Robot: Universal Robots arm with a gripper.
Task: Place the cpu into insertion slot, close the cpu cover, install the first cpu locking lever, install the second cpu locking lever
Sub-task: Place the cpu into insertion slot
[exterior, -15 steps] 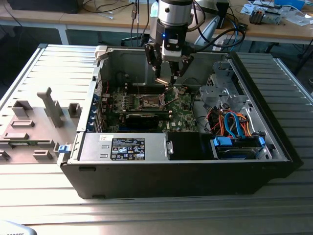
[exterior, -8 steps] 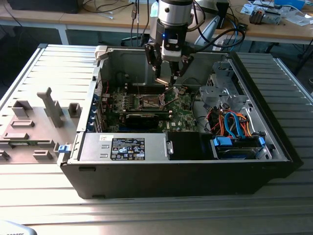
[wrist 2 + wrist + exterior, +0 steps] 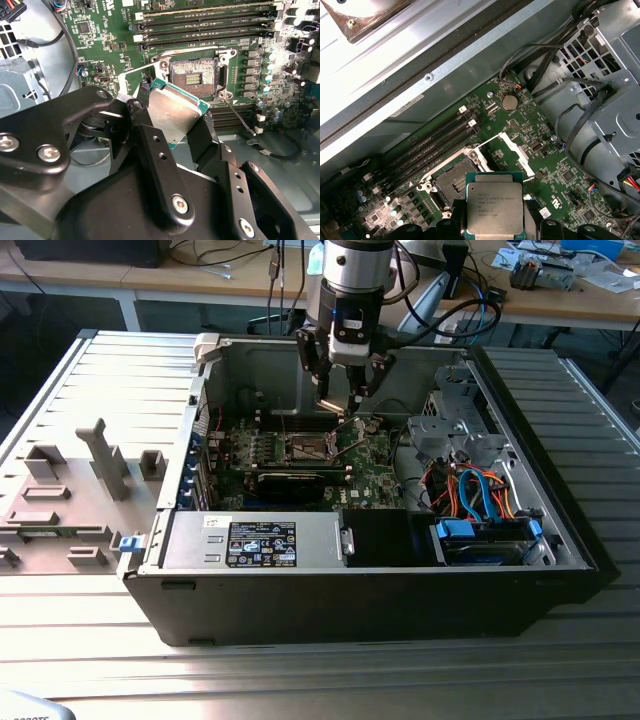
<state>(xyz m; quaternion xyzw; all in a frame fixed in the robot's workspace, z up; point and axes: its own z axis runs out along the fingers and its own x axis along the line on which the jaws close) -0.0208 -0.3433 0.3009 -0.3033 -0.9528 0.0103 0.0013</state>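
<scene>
No step looks finished: the gripper (image 3: 170,124) clamps the cpu (image 3: 494,207) by its edges near the empty insertion slot (image 3: 192,76), with the cpu cover (image 3: 519,152) swung open and the locking levers (image 3: 240,116) unlatched.

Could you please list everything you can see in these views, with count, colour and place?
cpu: one, silver-grey top, in the gripper, above the motherboard near the slot.
slot: one, dark centre with silvery rim, on the motherboard, empty.
cover: one, silvery, swung open beside the slot.
motherboard: one, green, inside the case.
memory slots: several, black, alongside the slot.
coin cell: one, silver, on the motherboard.
case: one, black, open, on the table.
cables: several, blue and orange, inside the case at the exterior view's right.
fixtures: several, grey, exterior view's left.
table: one, grey, slatted.
gripper: one, black, shut on the cpu.
</scene>
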